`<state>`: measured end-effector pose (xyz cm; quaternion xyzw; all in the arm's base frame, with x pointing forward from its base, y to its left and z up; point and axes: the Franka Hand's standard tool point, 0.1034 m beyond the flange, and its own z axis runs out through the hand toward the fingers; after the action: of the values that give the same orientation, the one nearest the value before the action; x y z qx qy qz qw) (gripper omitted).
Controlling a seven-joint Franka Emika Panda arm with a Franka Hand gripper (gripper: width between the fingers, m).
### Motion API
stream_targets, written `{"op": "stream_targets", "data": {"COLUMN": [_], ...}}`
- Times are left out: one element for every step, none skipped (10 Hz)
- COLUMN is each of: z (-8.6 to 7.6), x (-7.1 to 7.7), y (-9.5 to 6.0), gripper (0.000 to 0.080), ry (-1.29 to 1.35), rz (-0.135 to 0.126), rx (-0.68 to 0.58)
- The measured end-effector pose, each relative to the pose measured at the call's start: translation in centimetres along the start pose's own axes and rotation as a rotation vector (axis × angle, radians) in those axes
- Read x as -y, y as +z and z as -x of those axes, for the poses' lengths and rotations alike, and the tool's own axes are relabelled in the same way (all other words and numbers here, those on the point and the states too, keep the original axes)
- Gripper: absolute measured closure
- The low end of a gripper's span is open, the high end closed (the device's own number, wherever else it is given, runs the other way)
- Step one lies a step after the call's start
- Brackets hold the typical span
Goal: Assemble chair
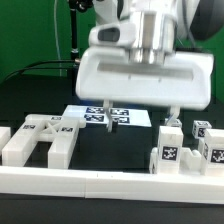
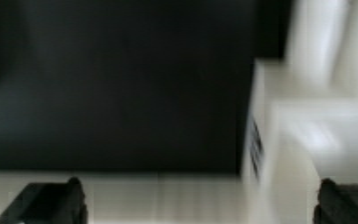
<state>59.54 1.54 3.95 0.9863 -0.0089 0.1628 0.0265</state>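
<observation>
Chair parts: loose white pieces with black-and-white tags. I count two groups, none joined, all lying on the black table (image 1: 110, 152).
Notched piece (image 1: 38, 140): towards the exterior view's left. It is a chunky block with a slot cut in its near side and tags on its top face.
Tagged blocks (image 1: 170, 152): towards the exterior view's right. Several upright pieces stand close together with their tags facing the camera. I cannot tell whether they touch one another.
Gripper (image 1: 140, 122) (image 2: 197, 205): jaws spread wide with nothing between them. It hangs over bare table between the two groups and touches neither.
Fingertips (image 2: 51, 203): two dark tips at the edge of the wrist view, well apart, with a white strip showing between them.
White bar (image 1: 90, 185): long, plain and untagged. It lies across the front of the table, nearer the camera than the parts.
Marker board (image 1: 82, 114): flat and white with several tags. It lies behind the gripper, and one finger overlaps it in the exterior view.
Blurred white mass (image 2: 318, 110): fills one side of the wrist view. It is too smeared for me to say which piece it is.
</observation>
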Motion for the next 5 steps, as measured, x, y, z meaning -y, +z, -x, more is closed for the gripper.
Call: {"op": "stream_targets", "data": {"z": [0.0,-0.2,0.0,-0.3,-0.5], "x": [0.2,0.5,1.1,2.1,2.7], "y": [0.9,1.6,2.3,2.5,2.4], "gripper": [0.015,0.015,0.015,0.015,0.015], "ry": [-0.005,-0.008,-0.005,-0.003,-0.001], "rz": [0.004,0.01,0.009,0.004,-0.001], "rx": [-0.005,-0.033,-0.032,-0.035,-0.039]}}
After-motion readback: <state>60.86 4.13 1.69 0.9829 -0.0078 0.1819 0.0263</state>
